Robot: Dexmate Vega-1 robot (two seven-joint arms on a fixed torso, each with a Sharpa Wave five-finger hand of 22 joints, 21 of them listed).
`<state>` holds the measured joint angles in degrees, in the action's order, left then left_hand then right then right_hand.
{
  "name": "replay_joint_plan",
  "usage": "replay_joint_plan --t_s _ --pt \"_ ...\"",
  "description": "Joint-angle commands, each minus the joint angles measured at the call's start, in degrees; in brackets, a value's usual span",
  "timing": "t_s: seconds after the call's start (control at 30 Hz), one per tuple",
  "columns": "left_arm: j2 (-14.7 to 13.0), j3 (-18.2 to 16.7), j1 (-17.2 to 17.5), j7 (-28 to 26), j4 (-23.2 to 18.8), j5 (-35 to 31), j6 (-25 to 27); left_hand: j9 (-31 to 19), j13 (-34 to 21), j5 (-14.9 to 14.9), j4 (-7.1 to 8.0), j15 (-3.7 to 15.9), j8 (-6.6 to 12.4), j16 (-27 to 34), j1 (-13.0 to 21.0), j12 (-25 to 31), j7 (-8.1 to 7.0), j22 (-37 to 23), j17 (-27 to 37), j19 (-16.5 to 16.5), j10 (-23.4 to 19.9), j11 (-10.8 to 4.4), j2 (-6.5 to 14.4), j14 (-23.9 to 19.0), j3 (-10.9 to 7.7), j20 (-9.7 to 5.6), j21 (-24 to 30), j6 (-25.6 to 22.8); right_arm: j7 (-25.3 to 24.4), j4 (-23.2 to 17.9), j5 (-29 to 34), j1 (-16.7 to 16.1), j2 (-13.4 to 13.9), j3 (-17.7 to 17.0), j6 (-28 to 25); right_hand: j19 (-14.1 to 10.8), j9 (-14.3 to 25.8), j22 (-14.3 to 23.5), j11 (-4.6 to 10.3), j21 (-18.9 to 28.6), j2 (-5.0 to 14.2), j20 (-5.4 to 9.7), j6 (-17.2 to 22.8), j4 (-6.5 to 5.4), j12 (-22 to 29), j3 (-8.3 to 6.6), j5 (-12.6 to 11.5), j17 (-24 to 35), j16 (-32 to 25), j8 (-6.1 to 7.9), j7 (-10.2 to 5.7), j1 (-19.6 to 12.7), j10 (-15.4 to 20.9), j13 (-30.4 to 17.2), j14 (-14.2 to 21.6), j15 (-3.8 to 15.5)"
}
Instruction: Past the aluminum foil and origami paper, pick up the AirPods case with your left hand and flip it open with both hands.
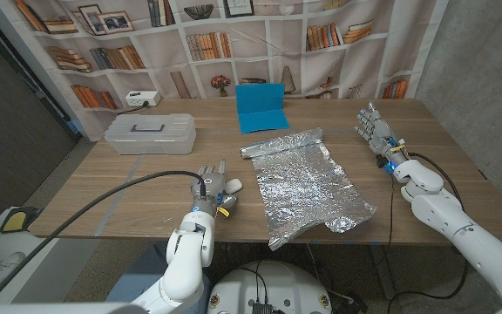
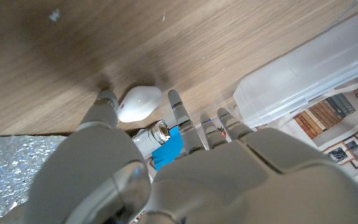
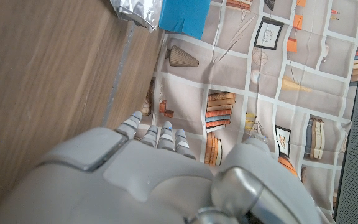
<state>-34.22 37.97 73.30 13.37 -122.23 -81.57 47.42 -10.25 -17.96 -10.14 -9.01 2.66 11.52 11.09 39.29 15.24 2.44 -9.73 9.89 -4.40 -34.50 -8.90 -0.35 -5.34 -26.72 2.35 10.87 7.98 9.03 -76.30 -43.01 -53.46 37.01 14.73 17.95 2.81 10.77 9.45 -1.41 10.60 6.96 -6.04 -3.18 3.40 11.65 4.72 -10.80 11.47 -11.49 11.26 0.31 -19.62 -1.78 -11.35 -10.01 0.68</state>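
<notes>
The small white AirPods case (image 2: 138, 102) lies shut on the wood, between the thumb and a finger of my left hand (image 2: 166, 174). The fingers are spread around the case and do not clasp it. In the head view the left hand (image 1: 212, 190) sits near the table's front edge, with the case (image 1: 232, 185) at its foil side. The crinkled aluminum foil sheet (image 1: 308, 185) covers the table's middle. Blue origami paper (image 1: 260, 106) stands folded behind it. My right hand (image 1: 375, 128) stands upright at the far right, fingers apart and holding nothing.
A clear plastic lidded box (image 1: 151, 133) sits at the back left, also seen past the left hand's fingers (image 2: 303, 68). A white power strip (image 1: 142, 98) lies behind it. A bookshelf backdrop closes the far edge. A black cable trails off the front left.
</notes>
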Motion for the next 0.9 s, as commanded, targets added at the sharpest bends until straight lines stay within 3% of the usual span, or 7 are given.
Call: replay_joint_plan --t_s 0.03,0.13,0.27,0.6,0.9 --pt "-0.29 0.35 -0.07 -1.26 -0.32 1.73 0.41 -0.11 -0.29 -0.34 -0.01 -0.17 0.17 0.22 0.52 0.09 -0.03 -0.1 0.12 -0.67 -0.62 -0.19 0.86 -0.7 -0.67 0.01 0.1 -0.46 0.41 0.46 -0.11 0.3 -0.15 0.15 -0.2 0.02 0.27 0.3 0.38 0.19 -0.12 -0.52 0.17 0.07 0.07 -0.24 0.02 0.1 -0.38 0.18 -0.32 0.4 -0.06 -0.1 -1.7 0.2" --pt "-0.44 0.62 -0.15 -1.78 -0.2 1.89 0.5 -0.11 -0.41 -0.69 -0.18 -0.27 0.22 0.17 2.09 0.02 -0.61 -0.1 0.12 -0.68 -0.88 -0.22 3.23 -0.78 -1.96 0.3 0.09 -1.02 0.45 0.57 -0.09 0.36 -0.17 0.16 -0.14 0.01 0.27 0.3 0.32 0.19 -0.13 -0.53 0.21 0.08 0.08 -0.25 0.02 0.09 -0.39 0.2 -0.32 0.4 -0.01 -0.1 -1.67 0.19" --pt "-0.52 0.97 -0.39 -1.54 -0.04 1.77 0.86 -0.09 -0.45 -0.71 -0.29 -0.04 0.2 0.17 2.57 -0.06 -0.9 -0.1 0.1 -0.77 -0.91 -0.25 3.81 -0.9 -2.29 0.15 0.11 -1.21 0.53 0.72 -0.08 0.43 -0.16 0.17 -0.14 0.06 0.27 0.3 0.31 0.17 -0.15 -0.54 0.47 0.11 0.11 -0.28 0.03 0.09 -0.39 0.29 -0.29 0.41 0.07 -0.1 -1.67 0.2" --pt "-0.71 1.46 -1.03 -2.25 0.31 2.27 1.01 -0.06 -0.49 -0.11 -0.26 -0.44 -0.26 -0.04 1.36 -1.23 -1.23 -0.07 0.09 -0.74 1.17 0.34 1.56 -0.66 -0.95 -0.08 0.02 -0.91 0.45 0.84 -0.13 0.45 -0.23 0.08 0.0 0.11 0.27 0.3 0.42 0.16 -0.14 -0.54 0.54 0.11 0.09 -0.35 0.03 0.1 -0.36 0.29 -0.38 0.48 0.03 -0.1 -1.77 0.19" --pt "-0.44 2.42 -1.72 -1.43 0.83 2.49 1.43 -0.07 -0.54 -0.21 -0.48 0.16 -0.19 0.23 1.91 -0.83 -1.45 -0.07 0.09 -0.78 -0.35 -0.36 1.59 -1.5 -1.08 0.0 0.01 -1.35 0.88 1.43 -0.31 0.76 -0.29 0.13 -0.15 0.05 0.28 0.3 0.32 0.19 -0.14 -0.53 0.65 0.14 0.12 -0.42 0.02 0.1 -0.37 0.31 -0.42 0.51 0.12 -0.1 -1.73 0.19"
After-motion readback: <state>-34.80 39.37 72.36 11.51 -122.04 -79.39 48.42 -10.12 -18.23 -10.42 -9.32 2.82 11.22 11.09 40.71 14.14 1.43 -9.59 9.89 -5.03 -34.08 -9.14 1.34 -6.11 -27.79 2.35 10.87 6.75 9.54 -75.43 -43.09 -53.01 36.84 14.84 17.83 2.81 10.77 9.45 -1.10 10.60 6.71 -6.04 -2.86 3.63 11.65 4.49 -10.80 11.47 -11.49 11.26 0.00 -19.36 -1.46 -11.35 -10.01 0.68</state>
